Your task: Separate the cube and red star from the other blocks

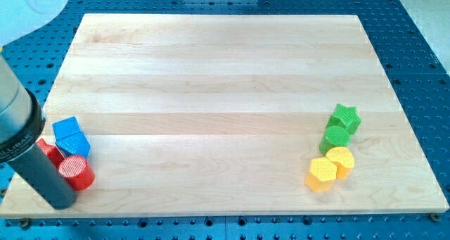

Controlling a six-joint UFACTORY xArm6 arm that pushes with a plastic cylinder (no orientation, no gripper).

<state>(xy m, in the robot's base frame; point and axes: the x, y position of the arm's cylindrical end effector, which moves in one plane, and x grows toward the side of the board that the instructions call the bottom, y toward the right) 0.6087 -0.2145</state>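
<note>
Blue cube (71,136) at desk (211,71) lower left, touching another blue block; red star (48,150) mostly hidden behind dark rod. Tool tip visible; no jaws, grips nothing. Green star (344,118), green cylinder (335,139), two yellow blocks (330,168) clustered lower right, well apart.

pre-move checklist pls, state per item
1. Blue cube on board at the view's left: ok.
2. Red star located: cannot tell shape, mostly hidden behind the arm.
3. Other blue block touching the cube: not ok, needs splitting off.
4. My tip visible: ok, its end is in sight.
5. Green star, green cylinder and two yellow blocks far away at the view's right: ok.
</note>
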